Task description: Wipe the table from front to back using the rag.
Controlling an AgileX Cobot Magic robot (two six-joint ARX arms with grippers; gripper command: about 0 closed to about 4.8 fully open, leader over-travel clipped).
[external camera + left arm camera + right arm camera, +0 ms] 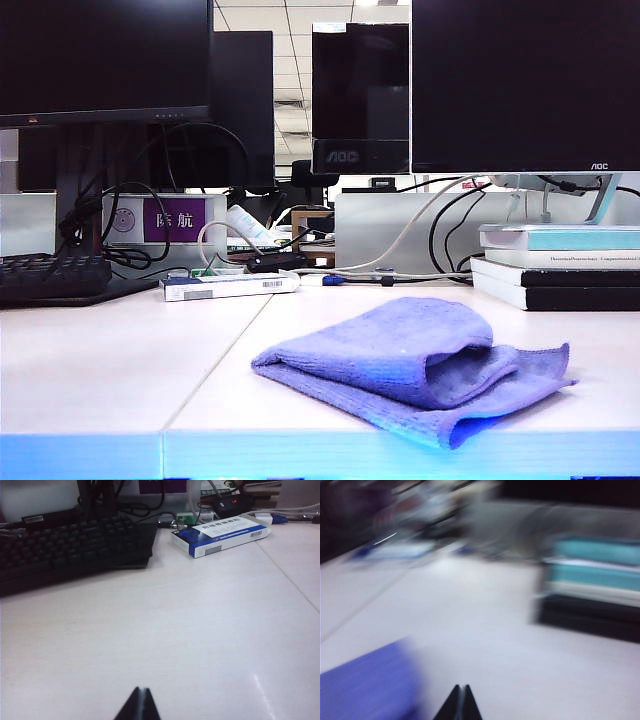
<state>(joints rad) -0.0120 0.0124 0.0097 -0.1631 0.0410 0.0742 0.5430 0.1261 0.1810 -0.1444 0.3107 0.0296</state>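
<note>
The lavender rag (420, 365) lies loosely folded on the pale table (120, 370), near the front edge and right of the seam. No arm shows in the exterior view. In the left wrist view my left gripper (140, 690) is shut with nothing in it, above bare table (175, 630) in front of a black keyboard. The right wrist view is blurred: my right gripper (461, 687) is shut and empty over bare table (500, 630), with the rag (365, 687) off to one side and apart from the tips.
A black keyboard (50, 275) and a blue-and-white box (230, 286) lie at the back left. A stack of books (560, 265) stands at the back right. Monitors, cables and a grey partition line the rear.
</note>
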